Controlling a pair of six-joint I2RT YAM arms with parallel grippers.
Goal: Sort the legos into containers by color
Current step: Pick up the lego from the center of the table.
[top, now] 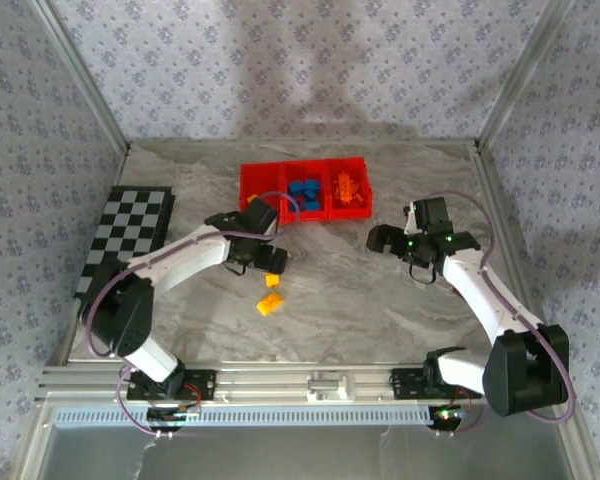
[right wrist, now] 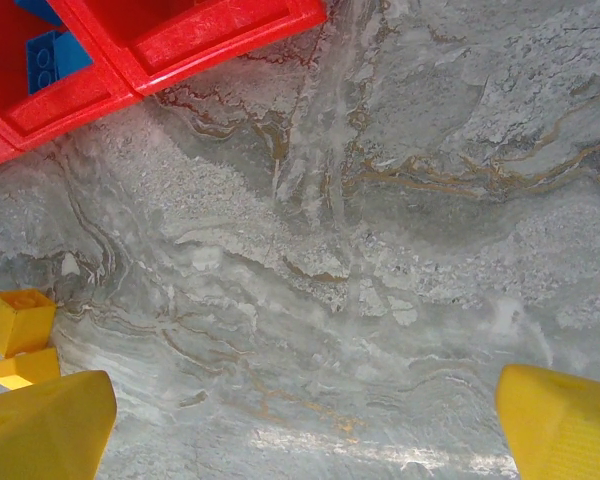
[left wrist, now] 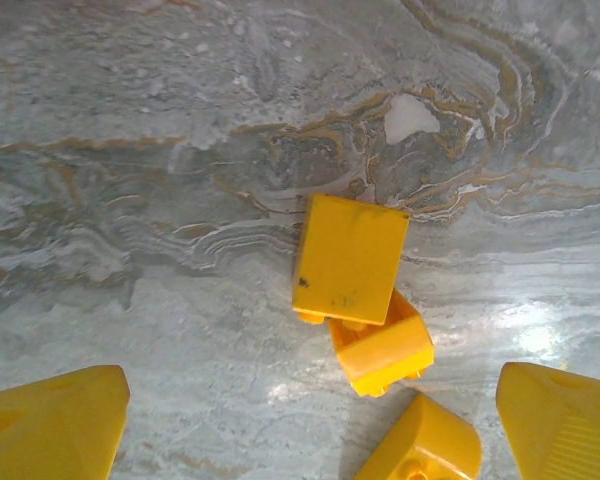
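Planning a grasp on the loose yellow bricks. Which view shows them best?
Left wrist: the yellow bricks lie close up, three visible, two touching. Top external shows two as tiny blobs; right wrist catches two at its left edge.

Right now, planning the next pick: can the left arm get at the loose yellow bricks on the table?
Probably yes. The left gripper hangs open right above the yellow bricks, with bare table around them and nothing between.

My left arm [top: 180, 255] and right arm [top: 477, 287]: white links, black joints, purple cables [top: 98, 298], green lights, yellow fingers [left wrist: 50, 425].
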